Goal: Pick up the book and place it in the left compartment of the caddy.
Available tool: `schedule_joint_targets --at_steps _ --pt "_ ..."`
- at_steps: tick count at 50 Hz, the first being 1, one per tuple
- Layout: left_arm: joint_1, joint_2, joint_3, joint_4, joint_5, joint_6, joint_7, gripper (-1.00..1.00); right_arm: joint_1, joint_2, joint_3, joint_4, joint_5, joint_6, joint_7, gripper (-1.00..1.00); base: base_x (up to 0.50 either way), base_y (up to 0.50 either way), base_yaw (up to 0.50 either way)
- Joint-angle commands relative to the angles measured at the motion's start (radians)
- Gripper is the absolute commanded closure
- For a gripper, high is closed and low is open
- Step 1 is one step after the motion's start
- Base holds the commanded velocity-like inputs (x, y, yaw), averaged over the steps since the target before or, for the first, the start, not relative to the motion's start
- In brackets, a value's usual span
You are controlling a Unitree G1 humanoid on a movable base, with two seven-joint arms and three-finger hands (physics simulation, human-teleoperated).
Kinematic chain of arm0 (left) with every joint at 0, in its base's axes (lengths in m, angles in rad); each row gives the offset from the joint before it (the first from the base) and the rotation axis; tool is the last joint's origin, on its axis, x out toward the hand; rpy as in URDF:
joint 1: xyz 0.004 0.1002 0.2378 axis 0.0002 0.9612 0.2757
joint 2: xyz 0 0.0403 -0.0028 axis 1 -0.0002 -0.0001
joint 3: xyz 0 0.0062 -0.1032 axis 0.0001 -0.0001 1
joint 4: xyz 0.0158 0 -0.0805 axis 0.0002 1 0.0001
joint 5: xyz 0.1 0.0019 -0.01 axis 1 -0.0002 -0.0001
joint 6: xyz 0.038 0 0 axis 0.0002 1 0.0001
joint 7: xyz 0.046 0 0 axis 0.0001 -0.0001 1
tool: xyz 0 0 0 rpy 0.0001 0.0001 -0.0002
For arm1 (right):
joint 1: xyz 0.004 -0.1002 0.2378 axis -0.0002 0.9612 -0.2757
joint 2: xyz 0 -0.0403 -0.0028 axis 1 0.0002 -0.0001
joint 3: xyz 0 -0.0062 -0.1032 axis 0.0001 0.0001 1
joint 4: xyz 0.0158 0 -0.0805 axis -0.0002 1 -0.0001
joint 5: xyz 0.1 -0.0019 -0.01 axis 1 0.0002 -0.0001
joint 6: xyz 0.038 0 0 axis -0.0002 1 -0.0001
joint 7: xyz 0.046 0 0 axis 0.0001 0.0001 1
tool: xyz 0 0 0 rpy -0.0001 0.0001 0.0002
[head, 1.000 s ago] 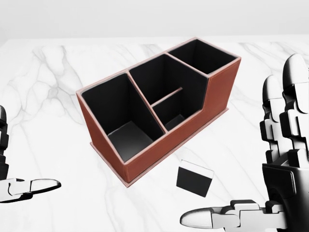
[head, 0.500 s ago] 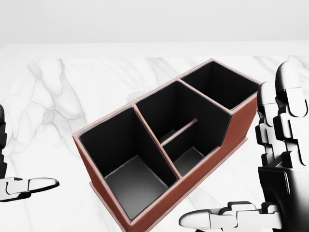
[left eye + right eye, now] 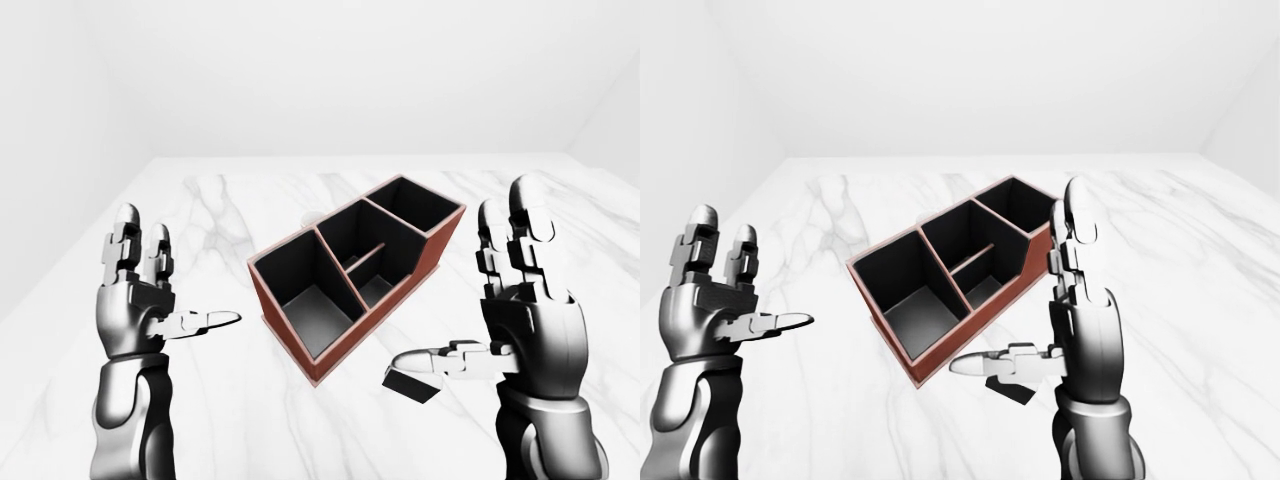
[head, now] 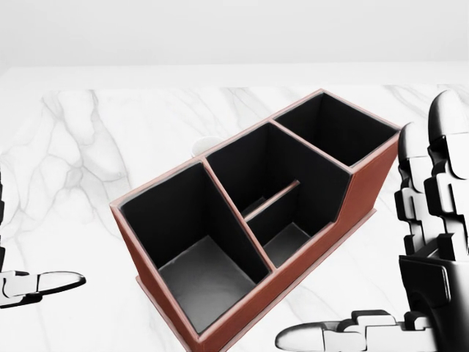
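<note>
The caddy (image 3: pixel 352 282) is reddish-brown with black insides and stands slantwise on the white marble table (image 3: pixel 230 210). Its large left compartment (image 3: pixel 305 290) is empty. The book (image 3: pixel 408 383), small and black with a pale edge, lies on the table by the caddy's lower right corner, partly hidden by my right thumb. It does not show in the head view. My right hand (image 3: pixel 465 290) is open, upright, just right of the caddy and above the book. My left hand (image 3: pixel 180 275) is open and empty, left of the caddy.
A small white thing (image 4: pixel 205 144) peeks out behind the caddy's far wall. The table's far edge (image 3: pixel 350 156) meets a plain white wall. Its left edge (image 3: pixel 60 270) runs down the left of the left-eye view.
The head camera has moved closer: the caddy now sits lower and larger in the view and the book has dropped out of the bottom. My right hand has shifted slightly right.
</note>
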Motion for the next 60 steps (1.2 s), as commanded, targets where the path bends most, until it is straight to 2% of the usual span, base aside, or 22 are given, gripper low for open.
schedule_joint_targets --at_steps 1,17,19,25,26,27,31,34,47,60 --pt "-0.001 0.001 0.006 -0.006 -0.004 0.0 0.0 -1.0 0.005 -0.005 -0.012 -0.054 -0.006 0.0 0.016 -1.0 0.0 0.0 0.0" --pt "0.004 -0.003 0.002 -0.011 0.0 0.0 -0.001 -1.0 0.073 0.022 -0.09 -0.113 -0.061 0.0 0.123 -1.0 0.0 0.0 0.0" --pt "0.003 -0.002 0.005 -0.013 -0.003 0.0 0.0 -1.0 0.073 0.017 -0.123 -0.113 -0.08 0.0 0.156 -1.0 0.0 0.0 0.0" --pt "0.008 -0.004 0.002 -0.016 -0.001 0.0 -0.002 -1.0 0.079 0.032 -0.145 -0.113 -0.123 0.0 0.21 -1.0 0.0 0.0 0.0" --pt "0.01 -0.001 0.013 -0.038 -0.013 0.0 0.001 -1.0 0.195 -0.012 -0.326 -0.113 -0.12 0.0 0.356 -1.0 0.0 0.0 0.0" --pt "0.01 -0.002 0.013 -0.038 -0.012 0.0 0.0 -1.0 0.192 0.022 -0.364 -0.113 -0.151 0.0 0.416 -1.0 0.0 0.0 0.0" --pt "0.01 -0.004 0.012 -0.042 -0.01 0.0 0.001 -1.0 0.159 0.138 -0.435 -0.113 -0.25 0.0 0.566 -1.0 0.0 0.0 0.0" --pt "0.009 -0.005 0.011 -0.038 -0.008 0.0 -0.001 -1.0 0.148 0.173 -0.468 -0.113 -0.277 0.0 0.617 -1.0 0.0 0.0 0.0" --pt "0.008 -0.004 0.01 -0.033 -0.006 0.0 0.0 -1.0 0.125 0.241 -0.569 -0.113 -0.312 0.0 0.636 -1.0 0.0 0.0 0.0" --pt "0.007 -0.002 0.018 -0.038 -0.013 0.0 0.0 -1.0 0.15 0.247 -0.536 -0.113 -0.349 0.0 0.636 -1.0 0.0 0.0 0.0"
